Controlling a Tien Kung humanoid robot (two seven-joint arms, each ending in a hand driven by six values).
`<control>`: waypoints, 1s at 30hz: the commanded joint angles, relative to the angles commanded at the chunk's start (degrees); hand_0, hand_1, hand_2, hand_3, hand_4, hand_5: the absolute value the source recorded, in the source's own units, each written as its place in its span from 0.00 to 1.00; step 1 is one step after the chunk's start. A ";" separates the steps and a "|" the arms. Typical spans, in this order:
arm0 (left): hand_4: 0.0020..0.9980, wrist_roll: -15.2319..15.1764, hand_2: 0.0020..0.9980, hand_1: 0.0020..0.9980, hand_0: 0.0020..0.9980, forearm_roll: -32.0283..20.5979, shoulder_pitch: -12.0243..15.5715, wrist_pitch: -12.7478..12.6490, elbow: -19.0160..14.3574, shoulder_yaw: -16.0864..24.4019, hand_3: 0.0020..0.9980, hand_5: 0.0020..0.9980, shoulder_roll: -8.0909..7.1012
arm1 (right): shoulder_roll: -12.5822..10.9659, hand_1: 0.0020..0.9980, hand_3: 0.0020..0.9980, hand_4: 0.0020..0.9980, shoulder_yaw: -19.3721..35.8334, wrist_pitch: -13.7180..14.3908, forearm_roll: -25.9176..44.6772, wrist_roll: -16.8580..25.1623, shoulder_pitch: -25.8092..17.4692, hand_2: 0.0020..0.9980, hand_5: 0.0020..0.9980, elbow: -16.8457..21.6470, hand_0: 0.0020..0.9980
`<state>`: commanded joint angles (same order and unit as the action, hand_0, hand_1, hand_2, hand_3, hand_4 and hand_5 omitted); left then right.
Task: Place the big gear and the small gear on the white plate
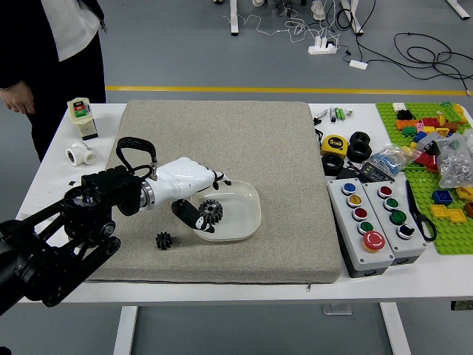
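Upper left: person (72, 41), one hand (18, 97) low at side. Lower left: small gear (164, 240) on gray mat (244, 266), left of plate. Center-left: left hand (181, 180), fingers (191, 213) open, spread around big gear (211, 211); contact unclear. Big gear sits in white plate (247, 214), left part. Right: two button boxes (358, 222) on desk (295, 292).

Looks like a robotics lab: black robot arm (127, 191) over a white worktable (222, 293) with push-button boxes (355, 235), tape measure (335, 145) and toy bricks (441, 197); gray floor (170, 55) has a yellow line (222, 89), loose cables (403, 35) and power strip (322, 49).
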<state>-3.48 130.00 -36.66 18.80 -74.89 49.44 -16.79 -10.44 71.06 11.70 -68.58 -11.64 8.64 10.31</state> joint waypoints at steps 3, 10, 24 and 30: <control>1.00 -0.34 0.75 0.64 0.48 0.00 1.17 2.25 -1.96 2.50 0.86 0.37 -0.90 | 0.01 0.70 0.61 0.81 0.11 0.02 -0.04 0.02 -0.07 0.78 0.62 0.00 0.69; 1.00 -1.07 0.74 0.64 0.49 0.00 6.29 8.89 -7.25 9.94 0.85 0.25 -4.29 | 0.05 0.70 0.61 0.81 0.66 0.05 -0.62 0.02 -0.31 0.78 0.62 0.00 0.69; 1.00 -1.61 0.70 0.63 0.49 0.00 11.50 13.58 -9.38 11.96 0.83 0.12 -5.96 | 0.27 0.70 0.61 0.81 1.63 0.07 -1.63 -0.11 -0.47 0.78 0.62 0.00 0.69; 0.93 -1.42 0.62 0.58 0.47 0.00 11.85 13.58 -8.63 11.46 0.78 0.08 -5.82 | 0.27 0.70 0.61 0.81 1.57 0.07 -1.57 -0.11 -0.47 0.78 0.62 0.00 0.69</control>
<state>-4.90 130.00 -24.81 32.38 -83.52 60.90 -22.61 -10.17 72.63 11.77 -70.15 -11.75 8.17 10.31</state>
